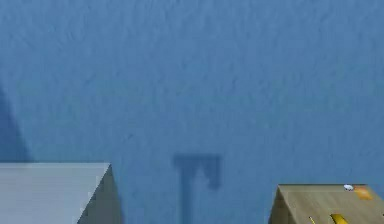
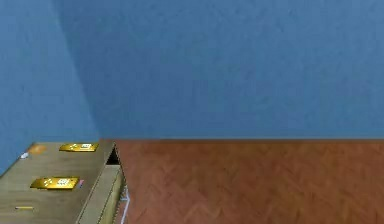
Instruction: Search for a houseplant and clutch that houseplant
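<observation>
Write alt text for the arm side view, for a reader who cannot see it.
A plain blue wall meets a reddish-brown wood floor in a room corner. At the lower left stands a pale wooden cabinet, with two flat gold-coloured items lying on its top.

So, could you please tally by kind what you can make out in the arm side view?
Wooden cabinet: 1
Flat yellow items on its top: 2
Total: 3, leaving out specks too small to tell.
</observation>
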Robot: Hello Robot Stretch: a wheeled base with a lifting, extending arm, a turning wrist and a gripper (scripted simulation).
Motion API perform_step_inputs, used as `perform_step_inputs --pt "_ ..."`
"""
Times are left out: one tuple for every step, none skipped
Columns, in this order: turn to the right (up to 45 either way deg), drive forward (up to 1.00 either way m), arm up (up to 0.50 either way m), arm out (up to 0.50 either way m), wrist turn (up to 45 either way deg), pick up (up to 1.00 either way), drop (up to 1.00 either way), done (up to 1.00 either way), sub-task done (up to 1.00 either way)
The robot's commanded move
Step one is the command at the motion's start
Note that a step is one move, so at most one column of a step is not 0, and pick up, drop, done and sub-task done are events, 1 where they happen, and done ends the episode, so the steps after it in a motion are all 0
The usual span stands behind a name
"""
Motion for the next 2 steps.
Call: perform_step_inputs --pt "-45.0 0.00 0.00 0.00 0.0 0.00 0.00 0.00 0.00" --pt "-45.0 0.00 0.00 0.00 0.0 0.00 0.00 0.00 0.00"
